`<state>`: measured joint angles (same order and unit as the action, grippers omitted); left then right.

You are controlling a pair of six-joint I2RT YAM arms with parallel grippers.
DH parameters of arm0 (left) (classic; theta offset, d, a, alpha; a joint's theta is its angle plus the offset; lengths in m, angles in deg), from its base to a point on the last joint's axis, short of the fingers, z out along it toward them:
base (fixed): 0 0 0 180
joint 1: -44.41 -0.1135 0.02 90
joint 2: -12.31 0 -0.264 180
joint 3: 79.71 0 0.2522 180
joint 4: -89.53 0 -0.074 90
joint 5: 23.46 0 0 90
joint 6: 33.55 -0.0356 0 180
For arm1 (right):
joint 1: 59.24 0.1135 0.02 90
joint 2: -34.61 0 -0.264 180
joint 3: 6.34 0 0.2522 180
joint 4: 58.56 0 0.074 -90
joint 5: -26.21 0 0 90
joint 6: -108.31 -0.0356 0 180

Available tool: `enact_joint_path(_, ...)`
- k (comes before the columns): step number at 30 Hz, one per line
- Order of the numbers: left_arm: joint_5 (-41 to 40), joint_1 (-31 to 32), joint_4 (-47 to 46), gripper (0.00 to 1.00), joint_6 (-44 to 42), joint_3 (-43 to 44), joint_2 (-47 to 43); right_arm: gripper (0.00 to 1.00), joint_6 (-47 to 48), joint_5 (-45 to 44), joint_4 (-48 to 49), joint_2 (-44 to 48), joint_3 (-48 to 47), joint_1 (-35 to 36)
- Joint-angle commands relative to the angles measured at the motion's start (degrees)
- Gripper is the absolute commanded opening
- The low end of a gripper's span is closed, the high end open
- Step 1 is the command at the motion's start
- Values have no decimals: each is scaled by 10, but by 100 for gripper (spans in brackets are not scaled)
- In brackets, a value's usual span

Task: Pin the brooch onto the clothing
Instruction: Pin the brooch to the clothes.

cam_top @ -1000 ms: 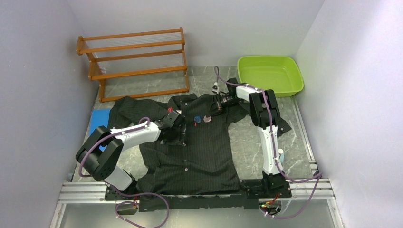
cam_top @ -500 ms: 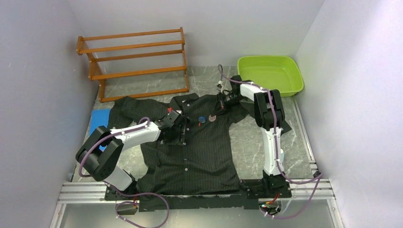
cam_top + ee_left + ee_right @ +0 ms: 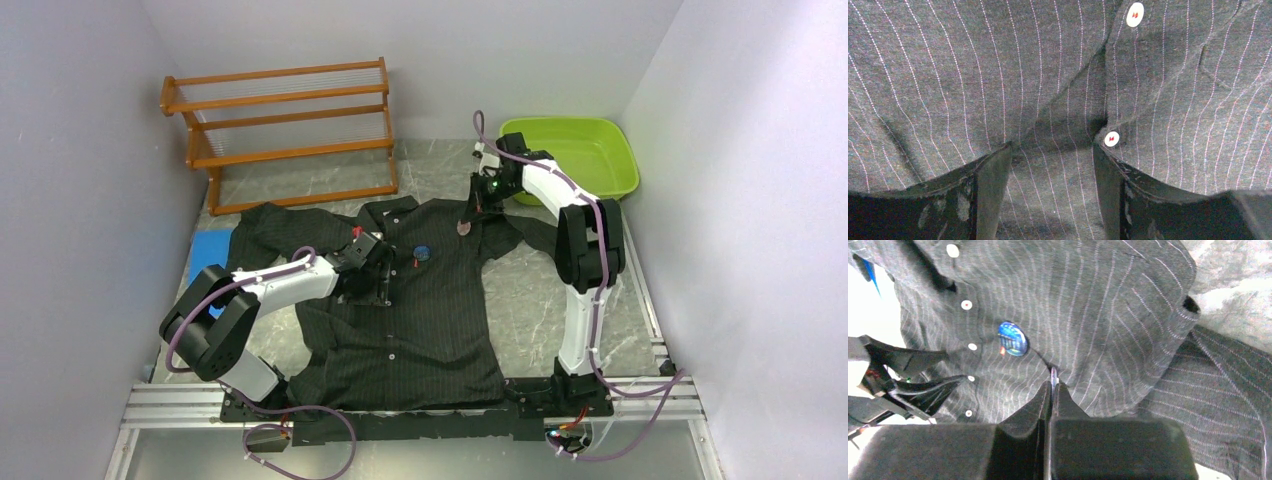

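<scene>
The clothing [image 3: 420, 320], a black pinstriped shirt, lies spread on the table. A round blue brooch [image 3: 422, 253] [image 3: 1011, 338] rests on its chest beside the button placket. My right gripper [image 3: 469, 214] [image 3: 1052, 386] hangs above the shirt's left shoulder, shut on a thin pale round piece [image 3: 463, 228] [image 3: 1053, 376], which shows edge-on in the right wrist view. My left gripper [image 3: 378, 268] [image 3: 1052, 147] is open and pressed down on the shirt front, flat fabric between its fingers [image 3: 993, 190], next to a white button [image 3: 1111, 138].
A wooden rack [image 3: 280, 130] stands at the back left and a green basin [image 3: 568, 158] at the back right. A blue flat object [image 3: 210, 248] lies left of the shirt's sleeve. Walls close in on both sides.
My right arm has risen and swung back to the right, carrying the pale round piece away from the blue brooch. The left arm has stayed put.
</scene>
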<state>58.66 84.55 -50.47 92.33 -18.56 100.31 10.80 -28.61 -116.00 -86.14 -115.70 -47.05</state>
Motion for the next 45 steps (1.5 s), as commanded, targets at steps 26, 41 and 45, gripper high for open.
enact_joint_path(26,-24,-2,36,67,3,-12,1,0,-37,142,121,-106,9,55)
enact_joint_path(41,-26,3,35,67,8,-12,3,0,7,117,65,-122,27,-14)
enact_joint_path(45,-34,4,42,67,10,-10,2,0,-9,46,39,-93,15,-14)
